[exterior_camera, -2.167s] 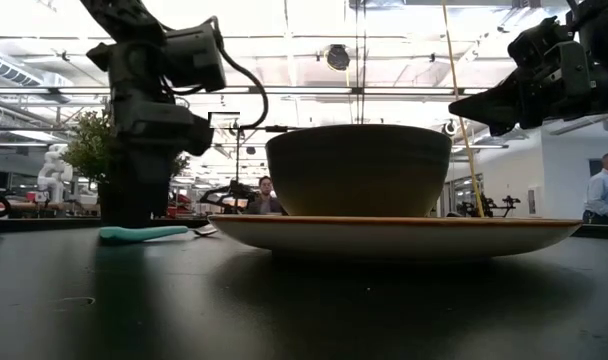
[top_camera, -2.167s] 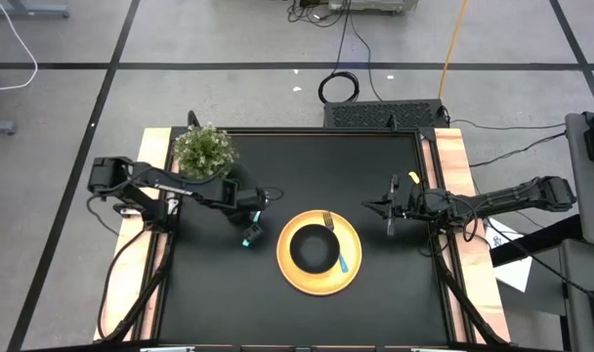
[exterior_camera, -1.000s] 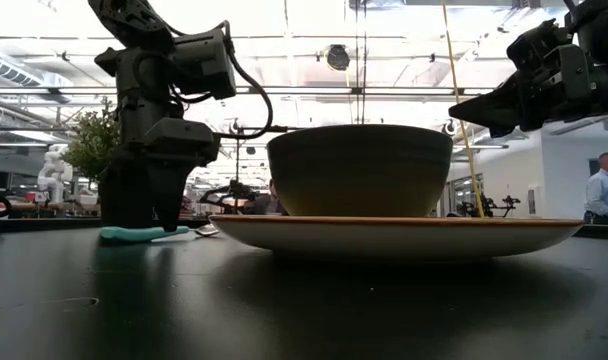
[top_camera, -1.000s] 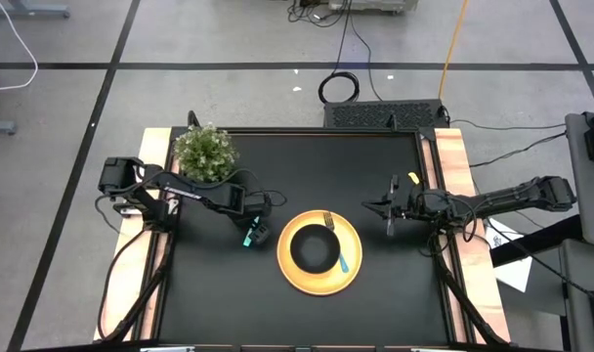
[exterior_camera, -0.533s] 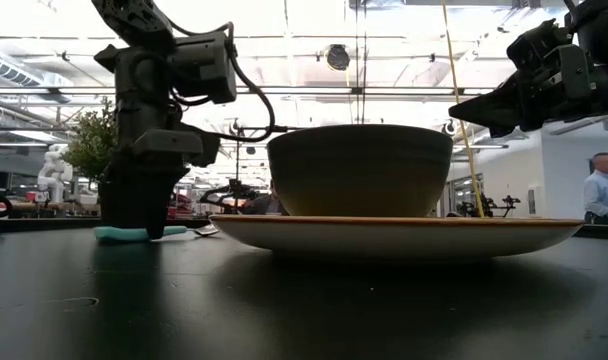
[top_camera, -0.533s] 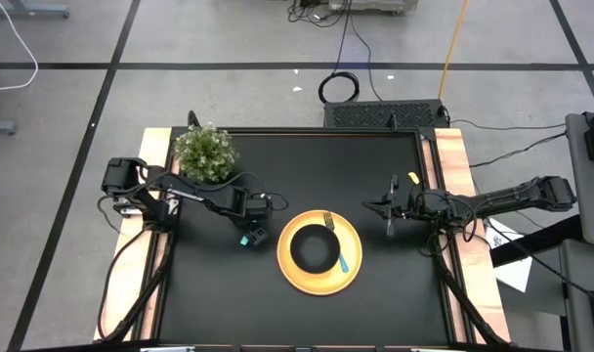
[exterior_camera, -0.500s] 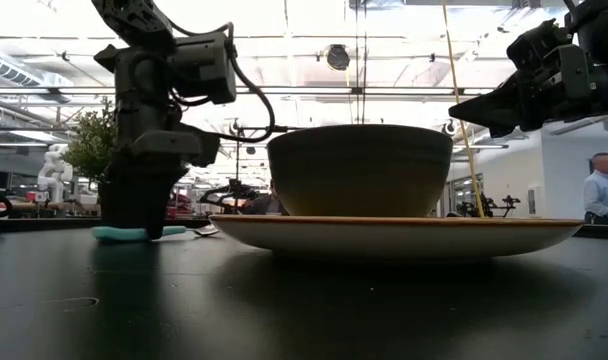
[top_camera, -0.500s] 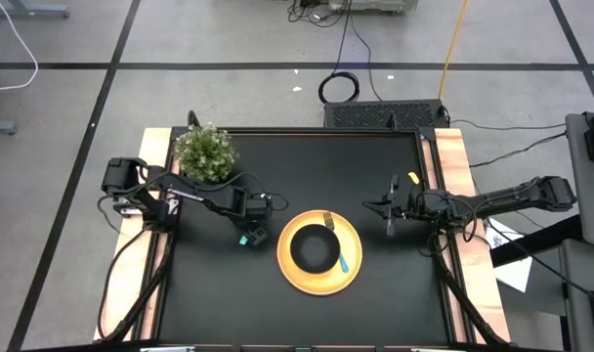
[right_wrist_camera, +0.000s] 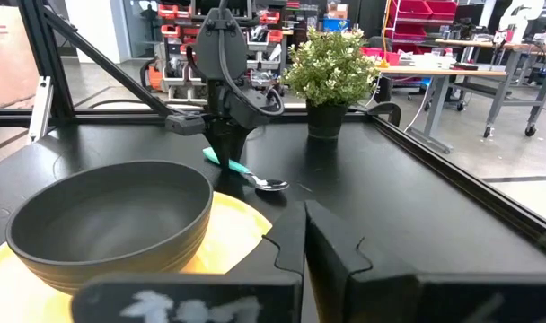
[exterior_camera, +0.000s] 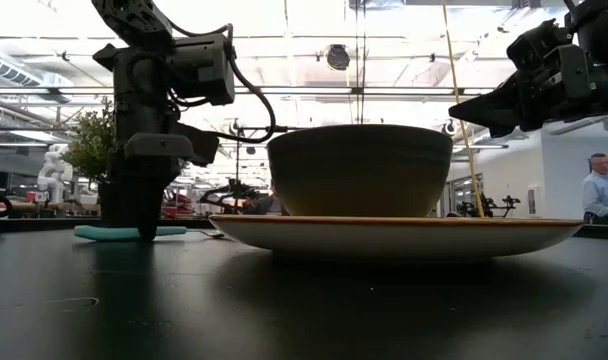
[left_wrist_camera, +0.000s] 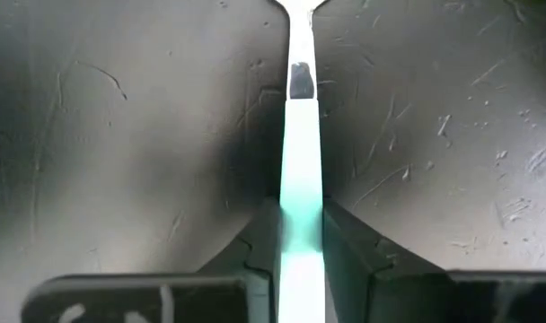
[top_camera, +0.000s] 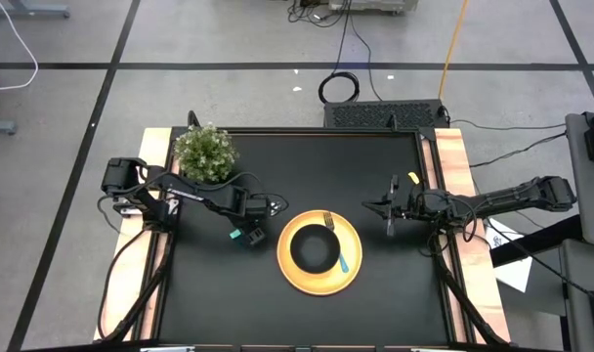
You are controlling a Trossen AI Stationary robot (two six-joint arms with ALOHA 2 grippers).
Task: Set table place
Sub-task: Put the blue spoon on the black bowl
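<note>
Gripping teal spoon handle [left_wrist_camera: 301, 215] on tabletop [top_camera: 375, 166], left gripper [left_wrist_camera: 301, 256] fingers pinched; right gripper [right_wrist_camera: 302, 235] fingers closed, empty. No legible writing.

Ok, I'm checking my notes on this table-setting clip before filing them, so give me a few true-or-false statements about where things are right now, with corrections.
1. The black bowl sits on the yellow plate. True.
2. The left gripper has its fingers around the spoon's teal handle, on the table. True.
3. The fork lies on the table beside the plant. False: it rests on the plate, next to the bowl.
4. The right gripper holds the bowl. False: it is shut and empty, to the right of the plate.
5. The spoon's head lies inside the bowl. False: it lies on the table, left of the plate.
</note>
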